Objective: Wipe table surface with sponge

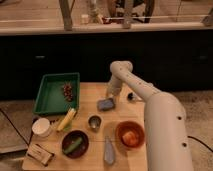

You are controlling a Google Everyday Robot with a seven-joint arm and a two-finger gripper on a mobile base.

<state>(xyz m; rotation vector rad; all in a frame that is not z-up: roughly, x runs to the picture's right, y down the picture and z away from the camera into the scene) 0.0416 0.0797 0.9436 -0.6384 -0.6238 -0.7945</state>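
Note:
The table surface (90, 102) is a light tan wooden top with dishes on it. The sponge (105, 104), a small blue-grey pad, lies on the table near its middle, toward the far side. My gripper (110, 95) is at the end of the white arm, pointing down right above the sponge's far right edge. The arm hides the wrist and part of the gripper.
A green tray (50, 95) with dark grapes stands at the left. A small metal cup (94, 121), a banana (66, 120), a white cup (41, 127), a dark bowl with a green item (75, 143), an orange bowl (130, 134), a pale pointed grey-blue object (109, 150) and a snack bar (40, 154) crowd the near half.

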